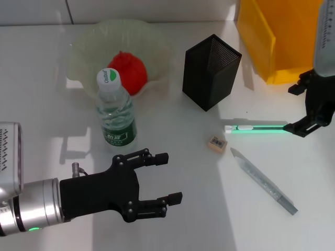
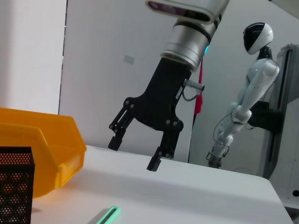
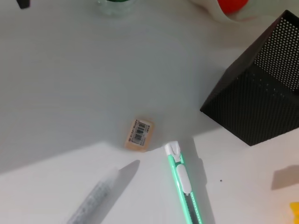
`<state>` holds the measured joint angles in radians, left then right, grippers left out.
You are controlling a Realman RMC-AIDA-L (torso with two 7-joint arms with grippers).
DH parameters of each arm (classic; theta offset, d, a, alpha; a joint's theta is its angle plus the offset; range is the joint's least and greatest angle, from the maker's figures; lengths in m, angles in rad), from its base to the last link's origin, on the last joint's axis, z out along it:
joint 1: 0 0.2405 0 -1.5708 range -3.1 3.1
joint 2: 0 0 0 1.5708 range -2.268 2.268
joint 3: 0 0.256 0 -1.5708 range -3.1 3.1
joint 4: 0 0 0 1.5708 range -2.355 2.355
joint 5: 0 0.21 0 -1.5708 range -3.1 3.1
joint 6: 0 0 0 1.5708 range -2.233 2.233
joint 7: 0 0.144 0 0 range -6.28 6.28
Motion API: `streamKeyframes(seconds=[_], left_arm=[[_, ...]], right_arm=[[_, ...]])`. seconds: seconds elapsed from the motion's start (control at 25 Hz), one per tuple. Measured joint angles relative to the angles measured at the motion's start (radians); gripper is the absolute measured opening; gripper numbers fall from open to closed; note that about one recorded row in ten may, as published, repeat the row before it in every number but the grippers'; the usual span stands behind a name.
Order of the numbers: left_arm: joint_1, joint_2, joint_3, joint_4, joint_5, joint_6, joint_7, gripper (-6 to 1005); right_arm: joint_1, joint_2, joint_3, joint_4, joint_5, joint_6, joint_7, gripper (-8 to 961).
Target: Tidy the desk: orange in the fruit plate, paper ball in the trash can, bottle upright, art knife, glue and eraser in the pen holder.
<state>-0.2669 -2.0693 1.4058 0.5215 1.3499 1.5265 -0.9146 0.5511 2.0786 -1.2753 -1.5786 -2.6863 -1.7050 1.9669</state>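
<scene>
Desk, mid-tidy: orange [image 1: 128,70] lying in fruit plate [image 1: 84,47]; bottle [image 1: 115,112] standing upright. Right gripper [image 1: 296,112], jaws spread, hanging at art knife [image 1: 256,128]'s end, not gripping. Risk: fingers closing off-centre, knife skidding toward eraser [image 1: 216,143]. Left gripper [image 1: 165,178] idling, fingers wide.

open desk around eraser [image 1: 216,143], pen holder [image 1: 211,71] behind, bottle [image 1: 115,112] leftward
</scene>
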Motion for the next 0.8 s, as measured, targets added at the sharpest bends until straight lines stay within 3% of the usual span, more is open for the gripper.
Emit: streamKeyframes(seconds=[0.28,0.8], left_arm=[[-0.003,0.000,-0.002,-0.003,0.000,-0.006,-0.002,812],[-0.005,0.000,0.002,-0.004,0.000,-0.006,-0.006,812]], right_arm=[[0.023,0.001,-0.071,0.181,-0.005,0.168,-0.024,841],[0.077,0.004,-0.090,0.380,0.035,0.317,-0.041,840]])
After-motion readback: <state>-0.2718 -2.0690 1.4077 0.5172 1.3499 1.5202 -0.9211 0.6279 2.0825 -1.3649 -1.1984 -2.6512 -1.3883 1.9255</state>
